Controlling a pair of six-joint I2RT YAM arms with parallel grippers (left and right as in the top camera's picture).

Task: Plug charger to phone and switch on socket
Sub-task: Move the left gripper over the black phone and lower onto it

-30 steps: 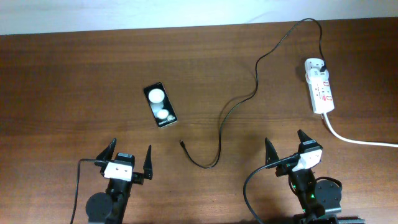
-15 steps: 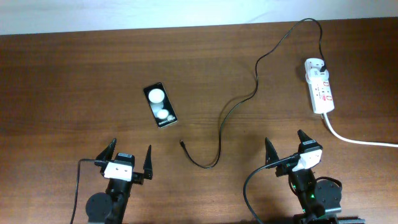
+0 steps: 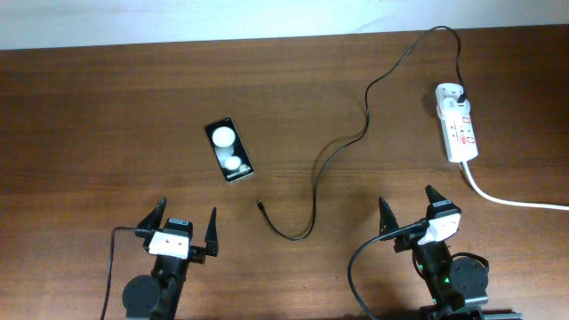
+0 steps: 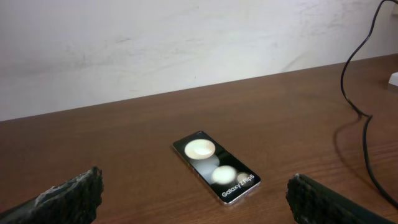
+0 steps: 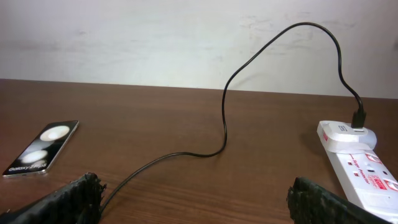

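- Comparing with a second back, nothing had moved, so the job hadn't started.
- Left gripper (image 3: 187,214) sat fingers apart, empty; glossy black phone (image 3: 229,151) lay ahead of them.
- Thin rubbery charger (image 3: 338,148) curled ahead between both grippers, tip loose.
- Right gripper (image 3: 406,199) gaped too; hard white socket (image 3: 458,133) sat ahead-right of its fingers.

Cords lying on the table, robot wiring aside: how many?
2. The black charger snakes from the socket toward the phone; a thick white cord leaves the socket toward the right edge. None seems hidden.
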